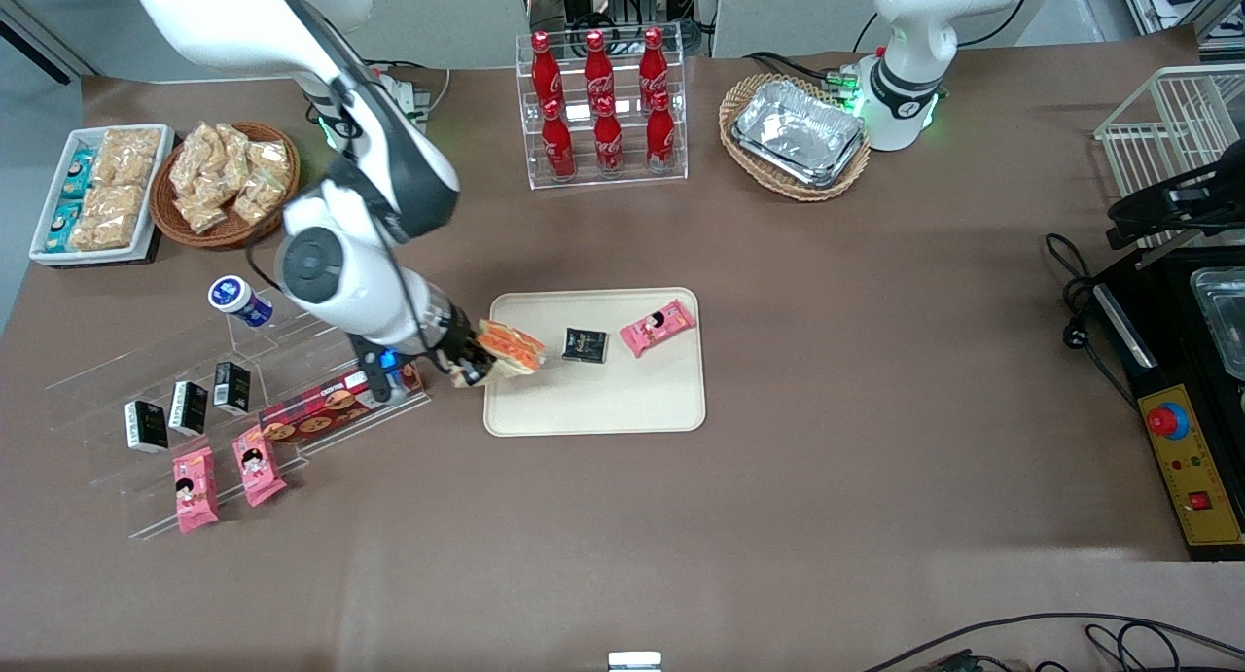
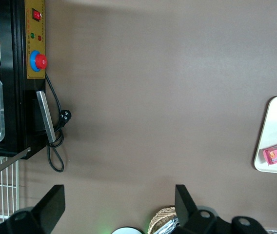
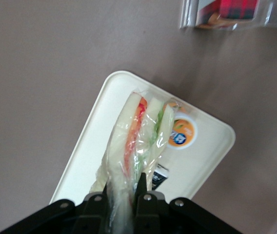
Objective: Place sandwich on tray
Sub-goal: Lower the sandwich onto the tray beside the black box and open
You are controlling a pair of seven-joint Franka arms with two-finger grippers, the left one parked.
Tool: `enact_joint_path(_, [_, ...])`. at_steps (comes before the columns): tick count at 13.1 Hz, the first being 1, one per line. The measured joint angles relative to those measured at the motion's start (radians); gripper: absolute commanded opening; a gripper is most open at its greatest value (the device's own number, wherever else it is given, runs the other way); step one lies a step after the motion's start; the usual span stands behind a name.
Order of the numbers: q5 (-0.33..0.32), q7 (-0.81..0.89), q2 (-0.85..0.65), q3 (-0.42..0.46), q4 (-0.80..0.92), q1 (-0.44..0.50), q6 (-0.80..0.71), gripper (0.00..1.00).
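My right gripper [image 1: 474,361] is shut on the clear-wrapped sandwich [image 1: 510,346], a pale bread wedge with orange-red filling. It holds the sandwich in the air over the edge of the cream-beige tray [image 1: 622,400] nearest the working arm. In the right wrist view the sandwich [image 3: 138,141] hangs between the fingers [image 3: 141,183], with the tray [image 3: 94,146] below it. A black packet [image 1: 586,345] and a pink snack packet [image 1: 658,327] lie on the tray. The tray's corner also shows in the left wrist view [image 2: 270,146].
A clear tiered stand [image 1: 146,361] with black packets, pink packets [image 1: 195,490] and a biscuit box [image 1: 321,414] stands just beside the gripper. A cola bottle rack [image 1: 603,108], a basket of foil trays [image 1: 796,135] and snack baskets [image 1: 229,181] stand farther from the front camera.
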Motion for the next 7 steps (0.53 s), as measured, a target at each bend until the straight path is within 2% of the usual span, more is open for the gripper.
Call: enact_joint_path(7, [-0.135, 0.264, 0.157, 0.004, 0.068, 0.098, 0.128, 0.00])
